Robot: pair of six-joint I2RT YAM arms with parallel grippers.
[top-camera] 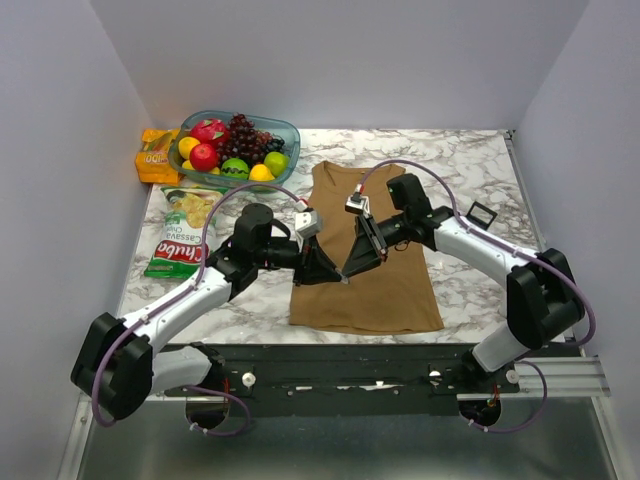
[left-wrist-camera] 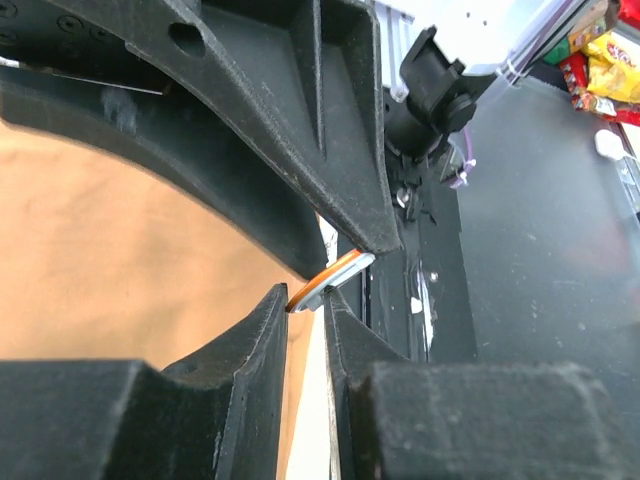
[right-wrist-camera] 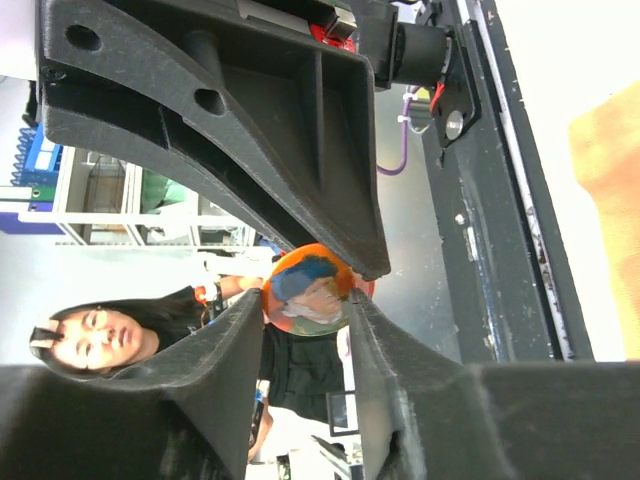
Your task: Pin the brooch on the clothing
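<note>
Soft, even light falls from above on the white-veined marble worktop (top-camera: pixel 470 290). The top view is sharp, with only faint shadows under the arms on the tan-brown sleeveless top (top-camera: pixel 385 295) and a slight sheen on the green-and-white chips bag (top-camera: pixel 180 245). In the left wrist view the left claw (left-wrist-camera: pixel 328 290) is dark, close and soft. The cloth behind it is a blurred orange wash, and the edge of the round orange-and-blue brooch (left-wrist-camera: pixel 330 282) glints. The right wrist view is backlit: the right claw (right-wrist-camera: pixel 312 300) is silhouetted, the upper right corner is blown white, and the brooch is fairly crisp.
</note>
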